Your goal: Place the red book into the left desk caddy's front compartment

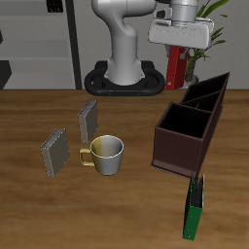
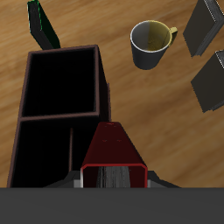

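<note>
okay, i've got the red book (image 1: 175,66) clamped in the gripper (image 1: 179,49), fingers pinched on its top end, and it hangs upright in the air well above the table (image 1: 29,204), toward the table's back edge. from the wrist view the red book (image 2: 111,150) points straight down from the gripper (image 2: 111,178), its lower end hovering just beside the right wall of the left desk caddy (image 2: 61,96), about where the divider between two compartments sits; i can't tell exactly which compartment it lines up with. in the exterior view the left desk caddy (image 1: 191,124) is a dark brown open box angled across the table, its front compartment facing the table's front edge and showing nothing inside. just off the caddy's front corner, near the table's front edge, a green book (image 1: 195,206) stands upright. over toward the middle of the table sits a pale mug (image 1: 105,154) with a yellow handle, and two grey books (image 1: 55,153) stand beside it, one (image 1: 88,122) farther back than the other.
</note>
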Tool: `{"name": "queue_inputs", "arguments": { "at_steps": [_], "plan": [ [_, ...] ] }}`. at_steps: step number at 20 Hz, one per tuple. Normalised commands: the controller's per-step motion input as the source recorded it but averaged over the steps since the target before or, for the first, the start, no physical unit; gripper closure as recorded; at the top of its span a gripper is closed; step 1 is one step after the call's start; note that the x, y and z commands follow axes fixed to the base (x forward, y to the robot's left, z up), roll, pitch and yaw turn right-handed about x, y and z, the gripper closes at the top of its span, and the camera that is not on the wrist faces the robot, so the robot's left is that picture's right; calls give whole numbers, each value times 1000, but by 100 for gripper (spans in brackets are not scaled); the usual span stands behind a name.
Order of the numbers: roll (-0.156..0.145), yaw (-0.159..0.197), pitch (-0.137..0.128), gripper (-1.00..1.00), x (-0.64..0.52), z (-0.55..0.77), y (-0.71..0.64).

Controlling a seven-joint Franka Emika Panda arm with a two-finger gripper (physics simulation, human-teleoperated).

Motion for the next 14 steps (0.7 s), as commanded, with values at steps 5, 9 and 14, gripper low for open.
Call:
{"name": "queue_inputs", "arguments": {
  "at_steps": [5,9,14],
  "plan": [
    [20,-5,15,100,117,-40,94],
    [4,-26,32,100,100,-73,94],
    [32,8,8,100,30,-36,122]
  ]
}}
